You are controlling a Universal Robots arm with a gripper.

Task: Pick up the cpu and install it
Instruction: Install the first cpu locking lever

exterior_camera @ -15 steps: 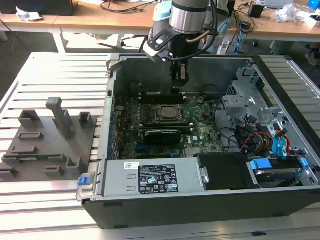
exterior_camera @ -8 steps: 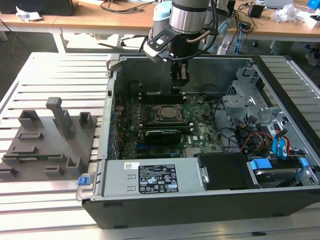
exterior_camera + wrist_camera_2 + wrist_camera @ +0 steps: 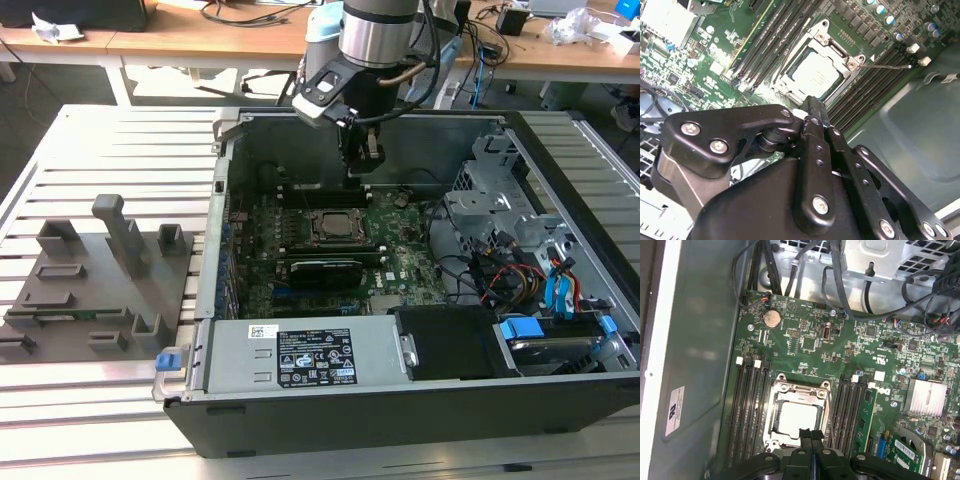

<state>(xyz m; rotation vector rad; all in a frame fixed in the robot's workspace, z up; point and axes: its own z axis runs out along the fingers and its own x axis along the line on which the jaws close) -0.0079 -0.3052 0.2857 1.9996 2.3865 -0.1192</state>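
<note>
While the small, flat, silvery square cpu (image 3: 797,419) is lying seated in the black, metal-bracketed socket frame (image 3: 790,386) on the green motherboard (image 3: 810,340), the black gripper (image 3: 811,434) is hovering above one edge of it, apart from it. Its jaws are pressing together and holding nothing. The silver arm (image 3: 378,30) is reaching straight down into the open dark grey computer case (image 3: 400,410).
</note>
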